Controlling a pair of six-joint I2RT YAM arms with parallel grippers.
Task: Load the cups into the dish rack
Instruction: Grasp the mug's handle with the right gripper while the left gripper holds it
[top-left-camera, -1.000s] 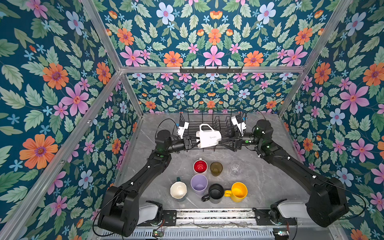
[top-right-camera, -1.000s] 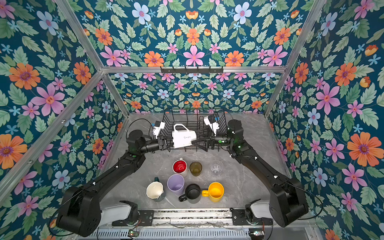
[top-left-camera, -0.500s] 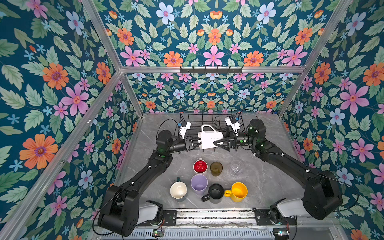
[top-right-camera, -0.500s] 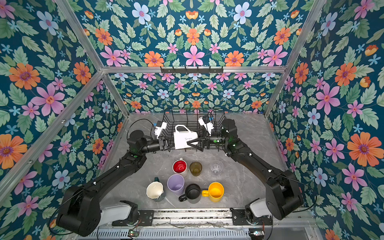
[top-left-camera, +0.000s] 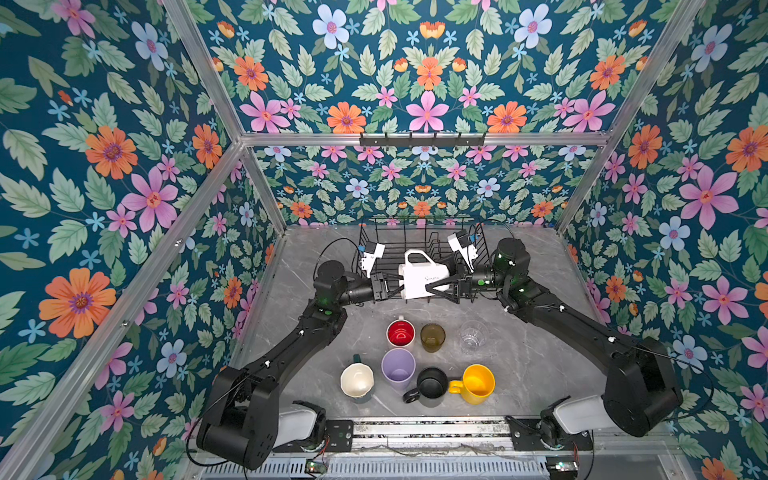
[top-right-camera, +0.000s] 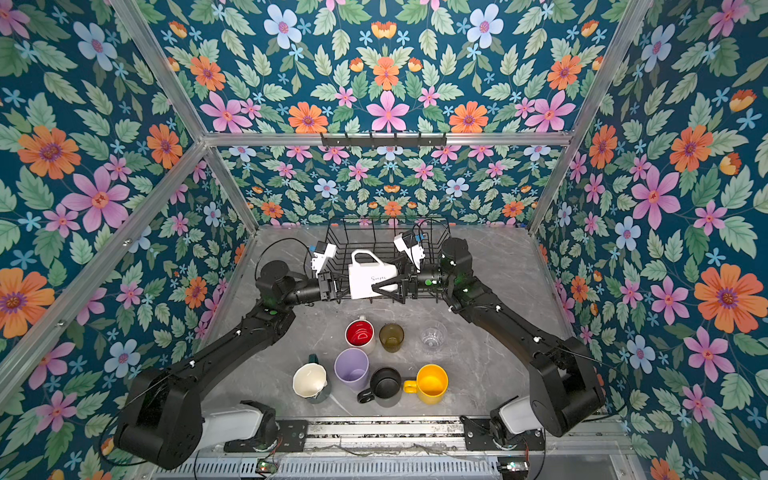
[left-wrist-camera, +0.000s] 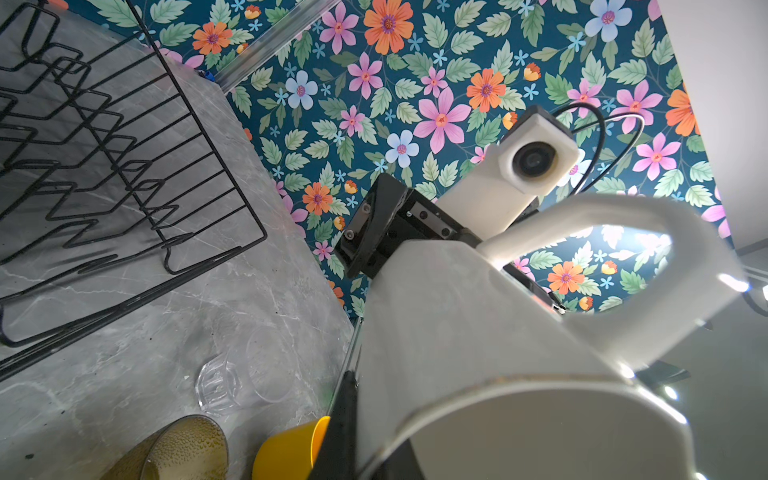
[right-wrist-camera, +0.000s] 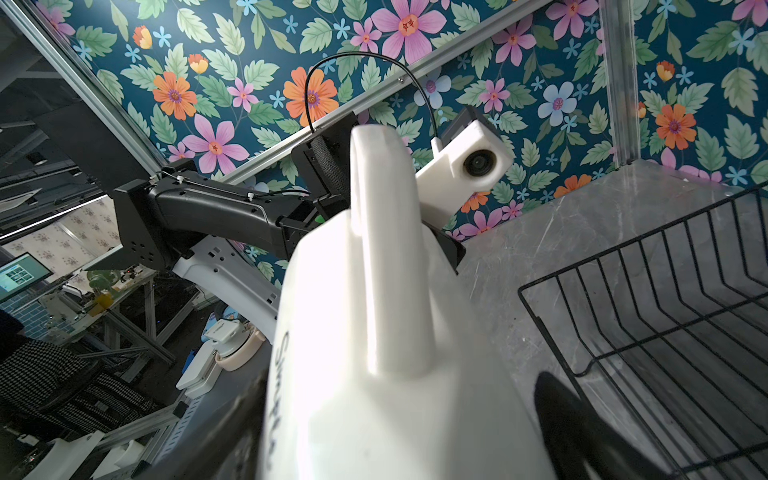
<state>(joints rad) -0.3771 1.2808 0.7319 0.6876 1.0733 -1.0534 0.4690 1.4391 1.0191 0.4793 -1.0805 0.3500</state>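
As the left claw (top-left-camera: 391, 286) clenched the rim of the cream mug (top-left-camera: 422, 277) above the front edge of the rack (top-left-camera: 415, 239), the right claw (top-left-camera: 438, 286) gaped around its base, seemingly mid-handover and needing next to close.

On the table (top-left-camera: 540, 332), dish rack (top-left-camera: 415, 232) at 12 o'clock; tall mug (top-left-camera: 422, 276) raised at its near edge, left gripper (top-left-camera: 392, 286) at the mug's 9 o'clock, right gripper (top-left-camera: 435, 286) at 3. At the rack's 6 o'clock, a row of three cups (top-left-camera: 432, 336); nearer, a row of four (top-left-camera: 432, 382).
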